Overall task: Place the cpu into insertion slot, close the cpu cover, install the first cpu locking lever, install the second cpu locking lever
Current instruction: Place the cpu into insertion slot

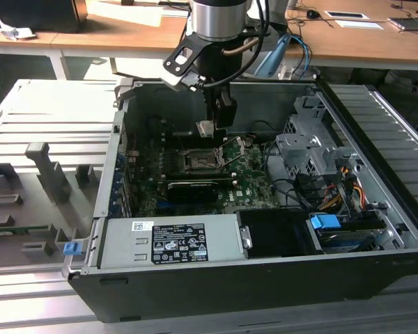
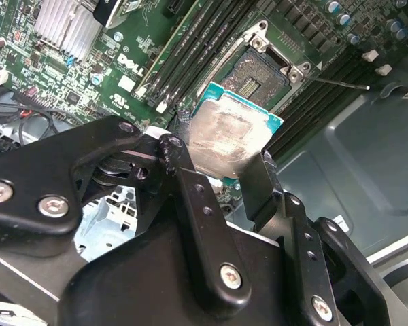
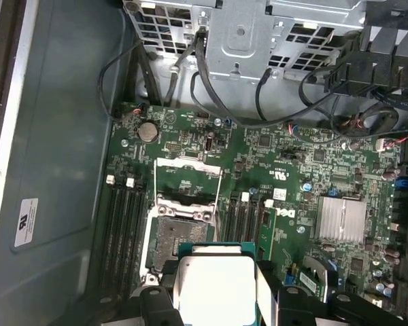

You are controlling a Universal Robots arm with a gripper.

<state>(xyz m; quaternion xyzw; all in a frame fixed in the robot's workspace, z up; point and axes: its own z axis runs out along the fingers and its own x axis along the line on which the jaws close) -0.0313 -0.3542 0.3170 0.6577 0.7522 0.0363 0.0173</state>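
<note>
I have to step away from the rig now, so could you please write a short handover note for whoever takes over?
The gripper is shut on the cpu, gripping two opposite edges.
The cpu hangs over the motherboard, close to the insertion slot but not in it.
The cpu cover is swung open and the slot is bare.
Done: the cpu is in hand.
Left: seating the cpu, closing the cover, and installing both locking levers.
</note>
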